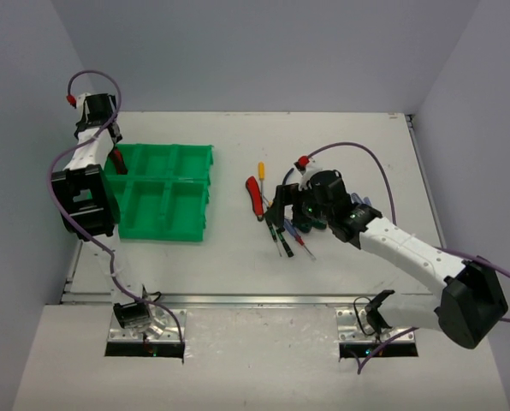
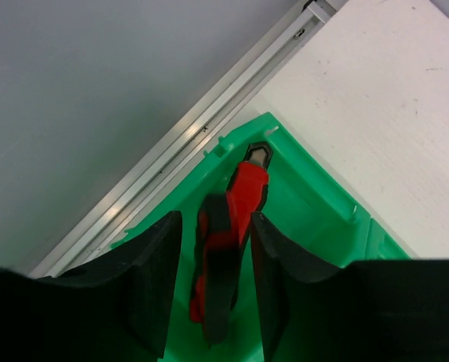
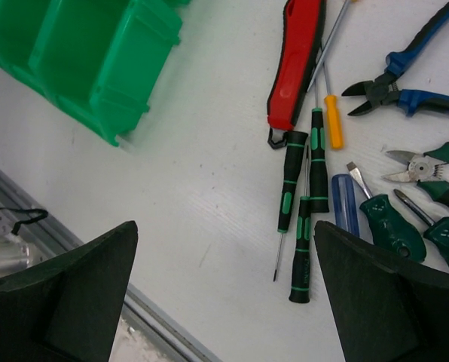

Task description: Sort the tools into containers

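Observation:
The green bin tray [image 1: 165, 205] sits at the left of the table. A red utility knife lies in its far left corner compartment, and in the left wrist view [image 2: 236, 226] it sits between my fingers with green showing on both sides. My left gripper [image 2: 215, 226] is open just above it [image 1: 109, 144]. My right gripper [image 3: 224, 226] is wide open and empty, hovering [image 1: 281, 204] over the left side of the tool pile: a red-handled tool [image 3: 296, 60], black-green screwdrivers [image 3: 288, 181], a yellow screwdriver [image 3: 331, 121], blue cutters [image 3: 405, 94] and green pliers [image 3: 439, 170].
A blue screwdriver [image 3: 345, 204] and dark green screwdrivers [image 3: 390, 226] lie in the same pile. The bin's near corner [image 3: 74, 53] shows in the right wrist view. A metal rail [image 2: 209, 128] runs along the table's left edge beside the bin.

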### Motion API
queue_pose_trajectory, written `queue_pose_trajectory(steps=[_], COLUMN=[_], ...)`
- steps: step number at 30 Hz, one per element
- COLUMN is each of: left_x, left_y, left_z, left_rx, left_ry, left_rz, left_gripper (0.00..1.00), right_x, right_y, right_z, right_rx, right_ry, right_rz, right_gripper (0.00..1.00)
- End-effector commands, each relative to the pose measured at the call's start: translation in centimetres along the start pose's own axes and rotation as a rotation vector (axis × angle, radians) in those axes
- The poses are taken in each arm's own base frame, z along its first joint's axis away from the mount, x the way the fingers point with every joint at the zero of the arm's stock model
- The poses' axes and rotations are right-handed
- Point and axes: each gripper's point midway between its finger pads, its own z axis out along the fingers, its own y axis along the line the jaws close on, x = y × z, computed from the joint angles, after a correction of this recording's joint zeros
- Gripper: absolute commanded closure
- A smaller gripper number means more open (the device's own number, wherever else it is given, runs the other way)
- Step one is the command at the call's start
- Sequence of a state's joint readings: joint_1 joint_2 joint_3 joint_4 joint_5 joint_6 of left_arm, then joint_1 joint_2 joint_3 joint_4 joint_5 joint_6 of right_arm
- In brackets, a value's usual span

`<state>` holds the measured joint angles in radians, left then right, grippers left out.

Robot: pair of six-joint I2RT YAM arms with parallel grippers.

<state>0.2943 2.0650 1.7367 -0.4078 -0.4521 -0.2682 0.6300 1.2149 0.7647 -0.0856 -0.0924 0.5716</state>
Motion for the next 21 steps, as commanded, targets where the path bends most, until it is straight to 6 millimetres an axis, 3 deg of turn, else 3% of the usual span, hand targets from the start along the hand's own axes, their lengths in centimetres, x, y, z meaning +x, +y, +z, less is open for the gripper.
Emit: queue_pose_trajectory(steps=[1, 4, 5, 6, 11, 14, 15, 16, 17, 21], left_x=[-3.6, -4.8, -5.5, -5.4, -8.2, -7.9, -9.1, -6.8, -5.8, -3.5], left_y=[-1.6, -2.1, -1.9, -1.7, -0.9, -0.6, -0.2, -0.6, -0.1, 2.1], left_z=[-3.2, -5.4, -6.6, -7.0, -13.9, -20.1, -23.1, -22.0, -23.9, -28.3], left_rx=[0.113, 0.167, 0.179, 0.179, 0.301, 0.478, 0.548, 0.552, 0.606, 0.702], left_ry=[-0.048, -0.040, -0.053, -0.050, -0.136, -0.175, -0.244, -0.183, -0.197, -0.294], left_rz=[-0.126, -0.187, -0.202, -0.216, -0.340, -0.423, -0.450, -0.440, -0.457, -0.446], left_gripper=[0.50, 0.25, 0.21, 0.17, 0.06, 0.00, 0.00, 0.00, 0.00, 0.00], right_x=[-1.8, -1.1, -2.7, -2.6, -2.4, -1.6, -1.4, -1.0, -0.6, 0.8], right_y=[-1.8, -3.3, -2.6, -2.8, -4.0, -4.8, -4.9, -5.2, -5.3, -5.3], right_z=[2.4, 5.5, 6.3, 7.4, 11.5, 13.8, 14.2, 14.6, 15.0, 16.5], right_rx=[0.129, 0.214, 0.215, 0.237, 0.371, 0.405, 0.408, 0.412, 0.416, 0.429], right_ry=[0.006, 0.109, 0.102, 0.132, 0.187, 0.220, 0.229, 0.243, 0.256, 0.291], right_rz=[-0.021, -0.014, -0.016, -0.011, -0.033, -0.035, -0.041, -0.051, -0.063, -0.118], right_gripper=[0.01, 0.01, 0.01, 0.01, 0.01, 0.12, 0.16, 0.22, 0.30, 0.42])
